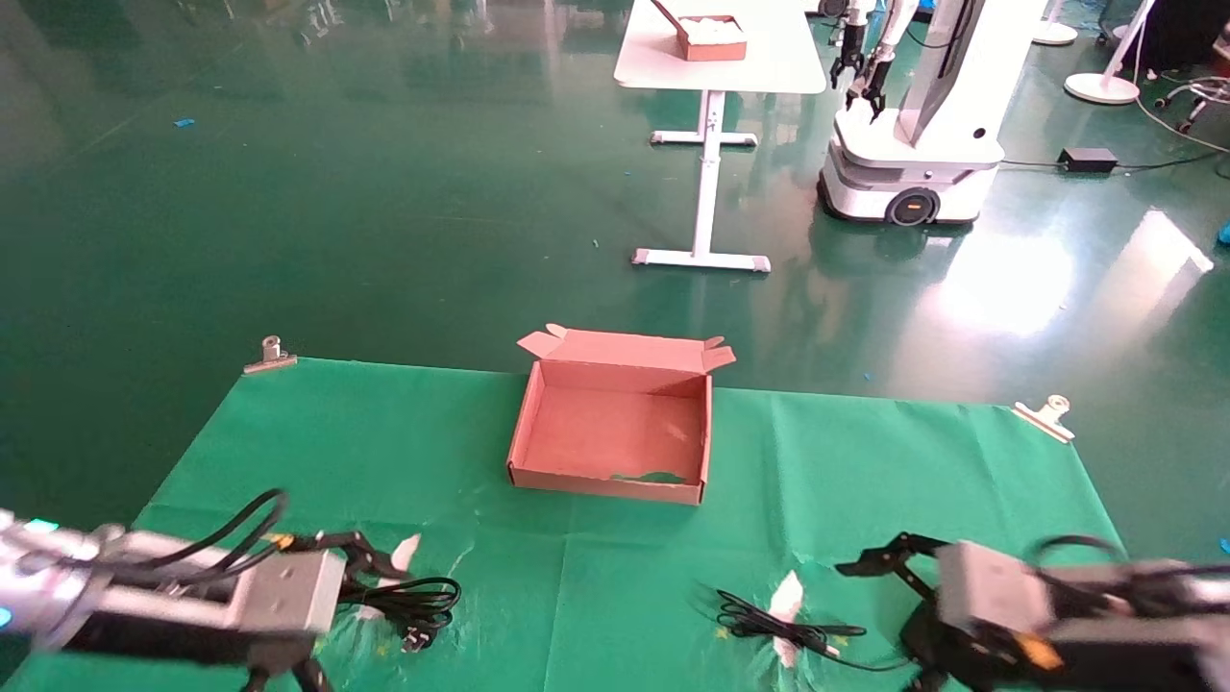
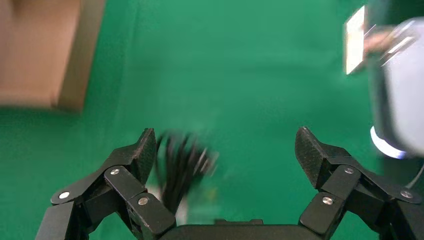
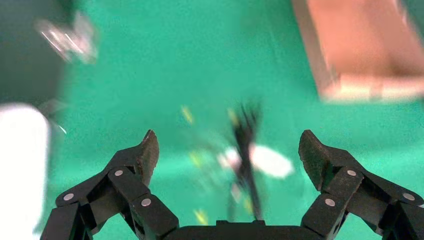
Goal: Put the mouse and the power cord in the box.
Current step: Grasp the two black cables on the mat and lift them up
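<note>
Green cloth covers the counter (image 1: 865,452), pinned at its two far corners by metal clips (image 1: 270,355), and on it the open cardboard box (image 1: 615,428) sits near the far edge at the middle, holding nothing that can be seen. The power cord (image 1: 408,604) lies coiled at the near left, just ahead of the left end effector (image 2: 225,160), whose fingers are spread wide with the coil showing between them in the left wrist view. A thin black wire (image 1: 783,632) trails across the near right beside a scrap of white paper (image 1: 788,598); the mouse itself cannot be made out and may be hidden under the right end effector (image 3: 227,160), likewise spread wide and gripping nothing. The chief risks are judged as follows: a loose coil may unwind when lifted, so that its plug drags or snags on the box wall; the thin wire may slip through the fingers or trail outside the box; and a snag could pull the cloth into wrinkles and shift the box. Beyond the counter stretches a glossy dark green floor (image 1: 384,192), with a white table (image 1: 721,53) carrying a small brown box (image 1: 713,38), and another white wheeled robot (image 1: 913,144) standing beside it.
</note>
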{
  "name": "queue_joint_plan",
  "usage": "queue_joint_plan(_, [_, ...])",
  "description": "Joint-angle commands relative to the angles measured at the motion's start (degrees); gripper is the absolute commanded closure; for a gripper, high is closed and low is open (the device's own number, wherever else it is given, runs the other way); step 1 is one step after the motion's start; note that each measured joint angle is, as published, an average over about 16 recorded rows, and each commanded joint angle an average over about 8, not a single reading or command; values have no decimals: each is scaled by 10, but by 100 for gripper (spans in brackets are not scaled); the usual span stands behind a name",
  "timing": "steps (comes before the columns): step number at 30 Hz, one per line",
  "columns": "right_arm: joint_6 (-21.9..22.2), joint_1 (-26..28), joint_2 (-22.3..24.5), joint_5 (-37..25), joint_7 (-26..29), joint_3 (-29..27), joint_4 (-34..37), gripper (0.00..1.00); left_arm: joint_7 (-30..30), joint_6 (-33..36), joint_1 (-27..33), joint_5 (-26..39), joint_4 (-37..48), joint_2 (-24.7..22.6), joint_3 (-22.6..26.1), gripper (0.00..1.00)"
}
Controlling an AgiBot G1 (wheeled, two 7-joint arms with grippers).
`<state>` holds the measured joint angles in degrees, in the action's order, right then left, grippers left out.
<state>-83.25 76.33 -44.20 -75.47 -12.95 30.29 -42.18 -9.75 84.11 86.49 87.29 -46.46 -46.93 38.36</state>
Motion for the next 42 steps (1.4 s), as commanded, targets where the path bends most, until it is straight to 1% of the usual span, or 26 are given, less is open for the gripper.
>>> queue_joint_plan(1, [25, 22, -27, -50, -35, 20, 51, 0, -33, -20, 28, 49, 67, -30, 22, 0])
queue_joint_plan(5, [75, 57, -83, -103, -99, 44, 145, 0, -83, -86, 54, 105, 163, -77, 42, 0])
queue_joint_plan(9, [108, 83, -126, -128, -150, 56, 223, 0, -122, -128, 69, 132, 234, -110, 54, 0])
queue_joint_plan(13, [125, 102, -152, -139, -190, 62, 282, 0, -158, -149, 78, 144, 288, -131, 60, 0])
queue_joint_plan(18, [131, 115, -169, -141, -226, 63, 335, 0, -196, -154, 84, 147, 337, -146, 63, 0])
queue_joint_plan(19, [130, 117, -171, -141, -231, 62, 342, 3, -202, -154, 85, 147, 345, -148, 63, 0])
queue_joint_plan(20, [129, 118, -173, -140, -236, 62, 349, 13, -208, -155, 86, 147, 352, -150, 63, 3])
queue_joint_plan(21, [128, 120, -175, -140, -241, 62, 355, 25, -214, -156, 88, 148, 358, -151, 64, 14])
queue_joint_plan(26, [123, 126, -181, -141, -259, 63, 379, 87, -237, -164, 95, 155, 382, -159, 68, 76])
queue_joint_plan(27, [122, 127, -182, -142, -261, 63, 382, 97, -240, -165, 96, 156, 385, -160, 69, 89])
queue_joint_plan(28, [122, 128, -183, -142, -262, 63, 384, 100, -242, -166, 97, 158, 388, -161, 70, 98])
queue_joint_plan(29, [122, 129, -184, -142, -263, 63, 386, 100, -243, -167, 98, 159, 390, -162, 71, 100])
queue_joint_plan(42, [121, 128, -182, -140, -261, 63, 381, 100, -240, -165, 97, 157, 384, -160, 69, 100])
